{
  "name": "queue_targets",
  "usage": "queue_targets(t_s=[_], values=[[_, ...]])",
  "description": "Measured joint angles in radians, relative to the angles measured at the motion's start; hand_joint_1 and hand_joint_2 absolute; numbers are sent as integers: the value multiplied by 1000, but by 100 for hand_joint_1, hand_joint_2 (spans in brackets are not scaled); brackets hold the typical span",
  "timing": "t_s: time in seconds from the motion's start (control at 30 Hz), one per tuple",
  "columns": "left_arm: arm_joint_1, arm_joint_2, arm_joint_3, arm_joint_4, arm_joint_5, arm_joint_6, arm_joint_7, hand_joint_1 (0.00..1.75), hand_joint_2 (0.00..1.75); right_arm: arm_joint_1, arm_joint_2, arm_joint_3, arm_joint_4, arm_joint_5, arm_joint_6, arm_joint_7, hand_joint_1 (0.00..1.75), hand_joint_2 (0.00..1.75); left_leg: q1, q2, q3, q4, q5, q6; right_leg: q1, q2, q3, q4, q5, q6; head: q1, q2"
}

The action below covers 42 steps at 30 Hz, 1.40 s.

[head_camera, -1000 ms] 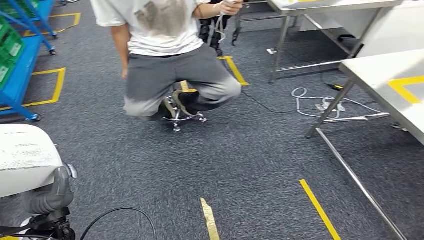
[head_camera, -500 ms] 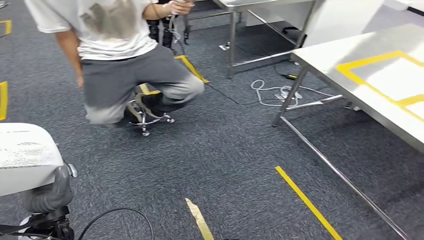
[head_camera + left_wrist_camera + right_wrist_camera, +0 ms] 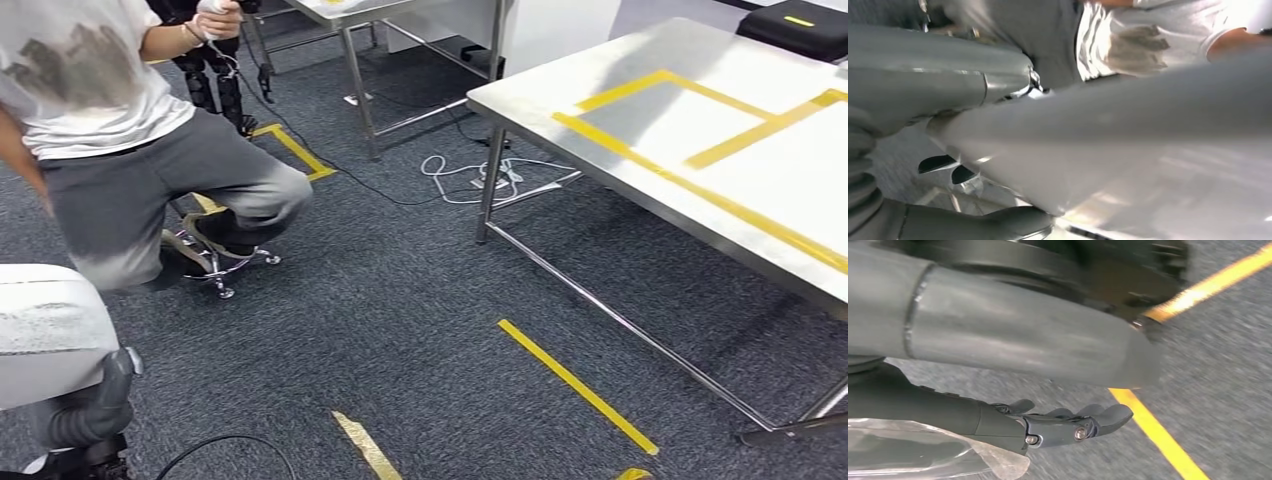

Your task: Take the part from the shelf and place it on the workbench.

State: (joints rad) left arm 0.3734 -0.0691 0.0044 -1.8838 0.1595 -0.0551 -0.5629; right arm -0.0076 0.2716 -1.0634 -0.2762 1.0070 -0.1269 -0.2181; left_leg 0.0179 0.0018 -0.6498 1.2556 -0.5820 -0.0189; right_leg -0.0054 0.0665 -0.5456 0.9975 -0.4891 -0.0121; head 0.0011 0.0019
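The part [image 3: 45, 330] is a large white rounded piece at the lower left of the head view, with my left hand [image 3: 95, 405] under it, its grey ribbed cover showing. In the left wrist view the white part [image 3: 1128, 150] lies across my left hand [image 3: 953, 125], gripped between the thick grey thumb and the dark fingertips [image 3: 938, 164]. The steel workbench [image 3: 650, 150], marked with yellow tape lines, stands at the right, well apart from the part. My right hand [image 3: 1063, 422] hangs over the carpet with its fingers loosely stretched and nothing in them.
A person [image 3: 110, 130] in a white shirt and grey trousers sits on a wheeled stool [image 3: 215, 265] at the left, holding a controller. White cables [image 3: 475, 172] lie on the carpet under the workbench's far corner. A second steel table [image 3: 350, 20] stands behind. Yellow tape strips [image 3: 575, 385] mark the floor.
The whole picture has swung: the camera turned right, so the workbench now fills more of the right side and the person sits further left. The part stays in my left hand.
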Motion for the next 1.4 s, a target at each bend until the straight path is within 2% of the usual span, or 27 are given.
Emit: queue_targets(t_s=[0.07,0.1,0.13,0.17,0.2,0.23,0.3,0.37,0.4,0.43,0.47,0.5,0.57,0.6,0.67,0.73,0.8,0.87,0.9,0.93,0.97,1.0,1.07,1.13,1.2,1.27,1.4], values=[[17,-20,23,-12,-10,-22,-3,175,175,9,8,3,0,12,1,6,0,0,2,-39,48,-135,80,8,1,28,3,3,-5,5,0,0],[22,-30,32,-16,-16,-33,-6,175,175,10,10,3,0,17,5,8,0,0,3,-59,67,-188,99,10,2,41,1,6,-7,9,0,0],[24,-38,39,-18,-22,-42,-10,175,175,11,12,5,0,22,8,9,0,0,3,-75,78,-220,106,11,1,52,-4,8,-8,15,0,0],[23,-46,42,-19,-28,-49,-15,175,175,11,12,6,0,26,13,11,0,0,2,-79,82,-231,101,13,-1,62,-11,9,-9,21,0,0],[19,-52,43,-20,-33,-54,-19,175,175,13,12,8,0,29,17,16,0,0,1,-71,84,-236,99,16,-4,71,-17,7,-8,29,1,0],[13,-58,44,-20,-35,-56,-21,175,175,17,11,9,-1,30,21,20,0,0,1,-60,85,-240,101,22,-5,68,-22,9,-10,35,1,0],[2,-73,43,-19,-35,-57,-21,175,175,22,9,9,-5,30,30,28,0,0,3,-36,90,-248,104,34,-4,22,-44,52,-42,44,7,0],[3,-86,41,-19,-29,-58,-15,175,175,28,10,9,-21,34,47,32,0,0,1,-7,91,-250,103,41,-3,-37,-105,173,-110,51,13,0],[5,-91,41,-19,-26,-58,-12,175,175,33,13,9,-34,38,60,35,0,0,0,9,91,-250,102,43,-4,-50,-139,239,-138,54,14,0],[6,-94,40,-19,-22,-58,-10,175,175,41,16,8,-48,43,76,40,0,0,-1,24,91,-249,100,43,-5,-56,-161,281,-150,57,14,0],[7,-97,39,-19,-19,-57,-8,175,175,49,20,7,-64,50,93,46,0,0,-1,37,93,-249,98,43,-5,-60,-165,288,-142,58,14,0],[8,-100,38,-19,-16,-54,-8,175,175,56,26,4,-81,59,112,51,0,0,-1,49,95,-249,96,42,-6,-64,-147,253,-116,59,14,0],[13,-106,38,-22,-8,-44,-13,175,175,66,34,-2,-111,82,148,56,0,0,-3,69,102,-248,89,34,-5,-97,-73,117,-50,56,15,0],[17,-108,38,-25,-2,-39,-17,175,175,68,37,-5,-121,93,162,56,0,0,-5,78,106,-247,85,29,-3,-113,-40,58,-27,50,14,0],[22,-111,40,-34,21,-35,-21,175,175,69,38,-8,-130,114,182,55,0,0,-10,91,111,-245,81,19,1,-127,-12,12,-14,39,11,0],[22,-110,41,-44,48,-38,-18,175,175,69,38,-9,-132,129,189,52,0,0,-7,99,117,-244,78,8,1,-111,-13,11,-11,28,9,0],[24,-109,45,-52,62,-41,-17,175,175,66,38,-11,-132,135,190,50,0,0,-2,66,108,-211,49,-3,-2,-97,-9,6,-8,15,6,0],[30,-108,49,-56,67,-43,-16,175,175,61,38,-13,-132,137,190,47,0,0,0,21,63,-104,-12,-7,-3,-81,-5,4,-7,5,2,0],[34,-107,51,-56,69,-44,-13,175,175,59,38,-13,-132,138,187,43,0,0,0,13,33,-37,-41,-8,-2,-72,-5,5,-7,2,1,0],[38,-106,53,-56,73,-48,-8,175,175,59,38,-15,-132,140,182,37,0,0,0,10,9,13,-56,-8,-1,-62,-5,5,-8,1,1,0],[43,-105,56,-56,79,-53,0,175,175,58,38,-17,-132,141,177,32,0,0,0,8,-2,33,-53,-7,1,-50,-4,6,-8,0,1,0],[49,-105,61,-57,87,-63,8,175,175,58,38,-21,-132,143,169,27,0,0,0,7,5,14,-29,-5,1,-40,-2,7,-8,0,1,0],[60,-106,74,-62,106,-92,16,175,175,58,39,-29,-131,150,150,28,0,0,0,2,53,-103,45,2,2,-23,1,8,-10,1,0,0],[63,-110,84,-74,116,-122,18,175,175,59,39,-36,-131,158,129,38,0,0,-2,-5,95,-207,82,8,5,-14,-1,13,-14,8,-1,0],[64,-115,91,-88,116,-135,18,175,175,58,39,-43,-130,162,118,48,0,0,-4,-9,102,-236,82,9,9,-12,-6,18,-18,8,0,0],[65,-118,96,-96,111,-138,18,175,175,58,39,-49,-130,167,111,55,0,0,-7,-10,100,-235,82,11,7,-15,-6,14,-17,5,1,0],[59,-120,95,-107,98,-147,18,175,175,53,39,-56,-128,185,75,83,0,0,-8,-9,112,-249,72,40,1,-24,-8,10,-31,38,2,0]])
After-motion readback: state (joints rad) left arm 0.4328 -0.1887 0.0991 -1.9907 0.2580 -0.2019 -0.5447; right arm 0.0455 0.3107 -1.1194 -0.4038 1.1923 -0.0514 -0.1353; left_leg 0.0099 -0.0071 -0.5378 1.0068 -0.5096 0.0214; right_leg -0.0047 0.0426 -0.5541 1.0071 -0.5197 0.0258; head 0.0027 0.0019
